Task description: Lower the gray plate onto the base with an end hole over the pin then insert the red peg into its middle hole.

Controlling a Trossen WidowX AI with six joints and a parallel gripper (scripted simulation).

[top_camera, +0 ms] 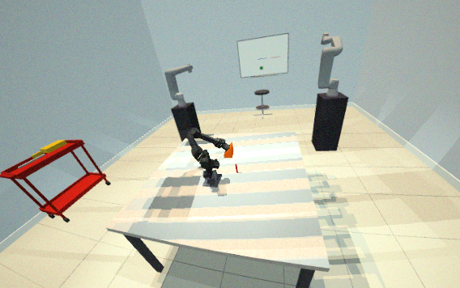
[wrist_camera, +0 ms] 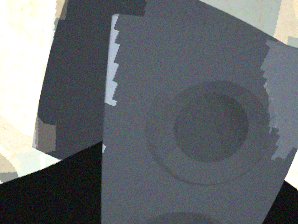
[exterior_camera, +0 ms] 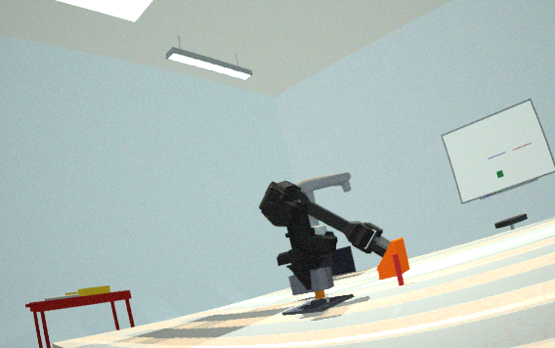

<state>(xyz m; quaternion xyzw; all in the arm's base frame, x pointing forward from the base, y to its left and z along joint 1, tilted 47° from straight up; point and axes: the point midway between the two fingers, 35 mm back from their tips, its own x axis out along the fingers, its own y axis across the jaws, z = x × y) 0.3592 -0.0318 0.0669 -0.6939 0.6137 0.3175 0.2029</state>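
Note:
My gripper [exterior_camera: 309,287] is shut on the gray plate [exterior_camera: 324,279] [wrist_camera: 150,65], holding it tilted above the dark base [exterior_camera: 337,301] [wrist_camera: 75,75]. The orange-yellow pin [exterior_camera: 320,294] shows only as a short piece between plate and base; its upper part is hidden. In the wrist view the plate's near hole looks dark, with no pin visible in it. I cannot tell whether the pin is in another hole. The red peg [top_camera: 236,168] [exterior_camera: 399,270] stands upright on the table, away from the base.
An orange wedge-shaped block [top_camera: 229,150] [exterior_camera: 388,268] stands by the red peg, where the arm's lower link ends in view. The table [top_camera: 259,226] extends around the base. A red cart [top_camera: 73,194] stands off to the left, and two gray arms on black pedestals stand behind.

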